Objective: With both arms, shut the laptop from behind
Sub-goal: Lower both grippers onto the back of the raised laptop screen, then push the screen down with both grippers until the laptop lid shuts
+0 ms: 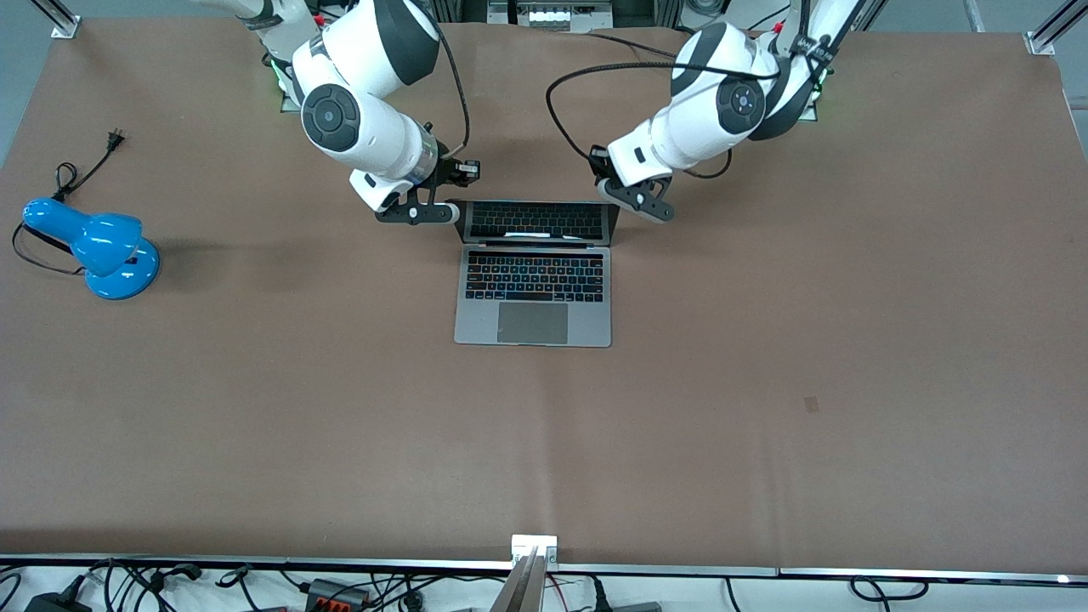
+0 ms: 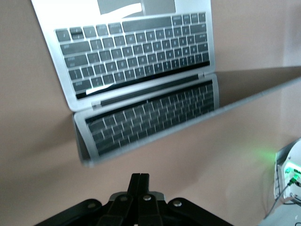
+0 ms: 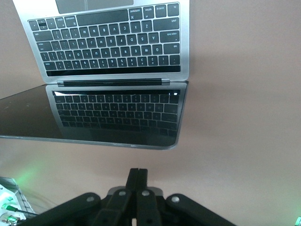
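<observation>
Open laptop [image 1: 534,285], closed left end effector [image 1: 639,202] and closed right end effector [image 1: 422,212] flanking its screen

White arms [image 1: 374,127], dark grey joint caps, black cables, black tools.

My table [image 1: 765,382] is covered edge to edge in plain brown matting, evenly lit, with soft creases near its front edge [image 1: 544,544] — aluminium frame posts [image 1: 59,21] stand at the corners by my bases. A blue desk lamp [image 1: 98,246] lies toward my right arm's end, its black cord [image 1: 81,174] unplugged. Beside the front rail, cables and adapters [image 1: 331,591] tangle on a pale floor — a green light [image 2: 263,155] glows near my base.
</observation>
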Robot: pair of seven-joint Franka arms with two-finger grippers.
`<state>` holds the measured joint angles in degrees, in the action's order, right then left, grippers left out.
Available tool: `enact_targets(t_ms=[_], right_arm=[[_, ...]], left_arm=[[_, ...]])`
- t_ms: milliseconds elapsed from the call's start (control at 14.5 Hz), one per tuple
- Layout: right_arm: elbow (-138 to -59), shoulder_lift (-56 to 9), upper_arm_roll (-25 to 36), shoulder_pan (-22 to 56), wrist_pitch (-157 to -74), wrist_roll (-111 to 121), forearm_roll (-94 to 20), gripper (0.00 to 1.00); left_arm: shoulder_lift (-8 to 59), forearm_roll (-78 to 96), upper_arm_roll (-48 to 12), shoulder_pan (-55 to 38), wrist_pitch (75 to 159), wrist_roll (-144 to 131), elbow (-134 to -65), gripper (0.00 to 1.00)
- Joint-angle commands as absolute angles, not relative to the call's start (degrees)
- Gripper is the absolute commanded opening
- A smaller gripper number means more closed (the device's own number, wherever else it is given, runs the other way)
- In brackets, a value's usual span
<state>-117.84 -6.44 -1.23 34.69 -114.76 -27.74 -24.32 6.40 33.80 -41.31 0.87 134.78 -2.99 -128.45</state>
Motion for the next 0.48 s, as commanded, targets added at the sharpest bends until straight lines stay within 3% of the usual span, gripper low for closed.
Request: enact_targets(t_ms=[0,415], right_arm=[[-116.64,-7.55,-0.88,35.42,-115.4,-28.48,-25.14,0.0],[-112.42,-11.95,-0.88,35.69,-115.49,-28.3,-24.87,0.0]], left_arm=[[10.45,35.33,-41.92,1.49,139.82,0.26,-127.62,0.0],[15.55,34.72,-41.31,2.2,144.31,4.48,-125.51,0.0]])
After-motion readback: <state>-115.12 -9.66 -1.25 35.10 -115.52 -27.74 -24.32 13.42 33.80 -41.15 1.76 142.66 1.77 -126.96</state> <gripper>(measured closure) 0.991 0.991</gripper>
